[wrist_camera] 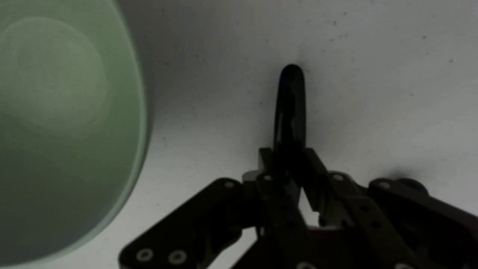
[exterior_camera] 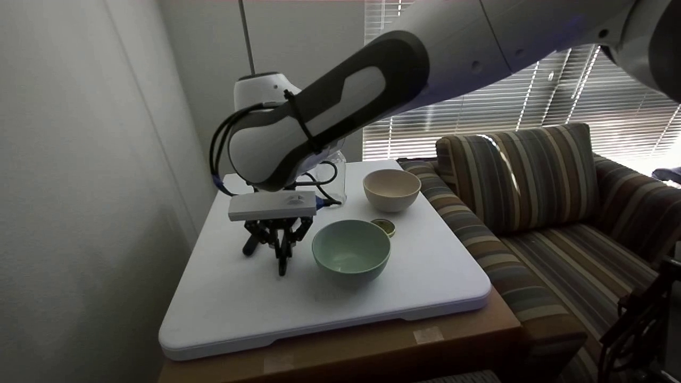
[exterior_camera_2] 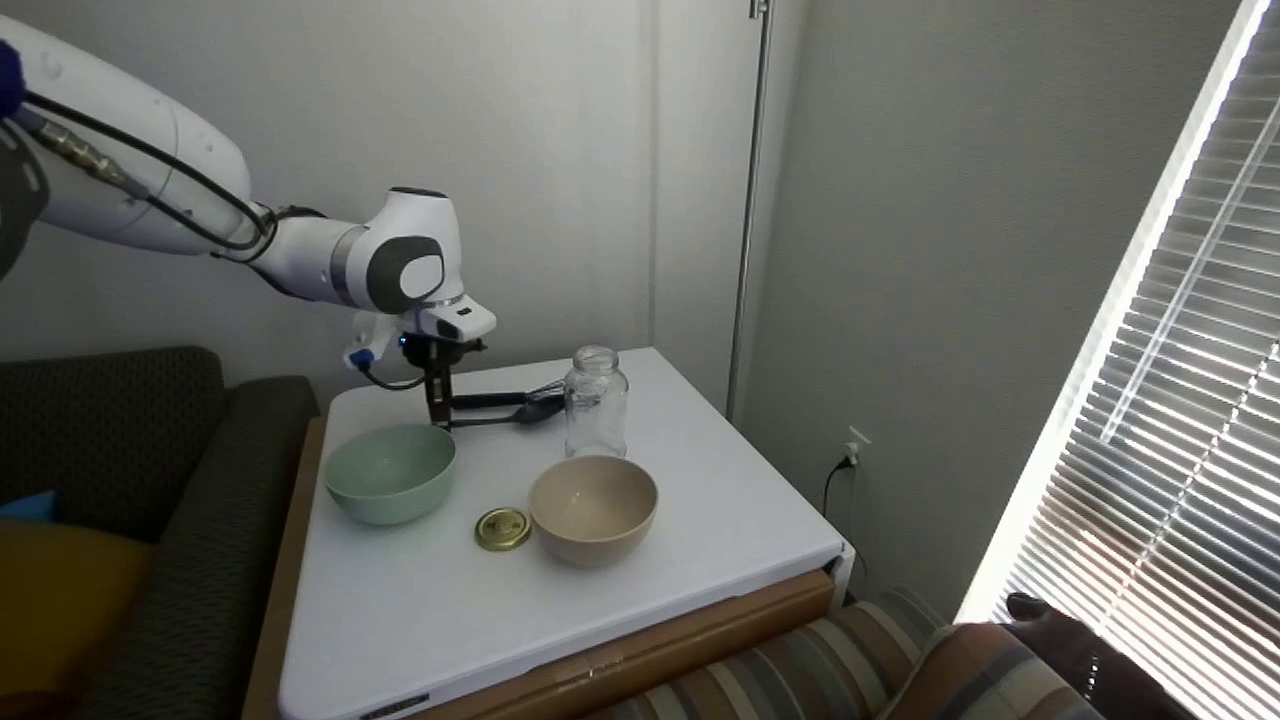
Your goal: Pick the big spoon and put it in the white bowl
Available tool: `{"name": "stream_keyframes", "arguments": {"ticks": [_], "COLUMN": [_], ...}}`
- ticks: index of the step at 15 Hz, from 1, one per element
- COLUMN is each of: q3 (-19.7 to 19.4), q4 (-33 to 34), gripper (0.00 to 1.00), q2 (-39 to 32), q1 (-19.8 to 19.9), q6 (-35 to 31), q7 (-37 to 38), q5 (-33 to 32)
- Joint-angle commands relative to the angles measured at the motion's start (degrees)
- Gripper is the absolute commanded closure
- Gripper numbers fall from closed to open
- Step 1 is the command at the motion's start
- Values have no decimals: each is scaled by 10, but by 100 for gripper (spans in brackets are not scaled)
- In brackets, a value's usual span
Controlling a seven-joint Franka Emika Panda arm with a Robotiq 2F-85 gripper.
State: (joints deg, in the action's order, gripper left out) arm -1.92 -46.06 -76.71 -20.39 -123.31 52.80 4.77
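The big spoon was apparently clenched by its glossy handle between the fingers of the gripper, rounded end projecting, though contact was lost in shadow. In an exterior view, the spoon's oval head was seen beside a clear glass jar, by which a whisk was partly screened; the smooth white bowl was well apart from the gripper.

In an exterior view, a round golden lid lies between the round green bowl, left, and the round cream bowl, right; behind the latter stands a clear glass jar, left of which a black spoon is held in the gripper before a black wire whisk
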Motion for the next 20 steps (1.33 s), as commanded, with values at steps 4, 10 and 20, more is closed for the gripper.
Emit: {"name": "stream_keyframes", "arguments": {"ticks": [4, 10, 20], "q3": [6, 20, 156], "q4": [-28, -41, -79], "gripper": [95, 95, 95], "q2": [83, 149, 255], "q1": [-5, -3, 127], "q6": [53, 55, -77], "q7": [-43, -60, -209], "q5": [-2, 15, 205]}}
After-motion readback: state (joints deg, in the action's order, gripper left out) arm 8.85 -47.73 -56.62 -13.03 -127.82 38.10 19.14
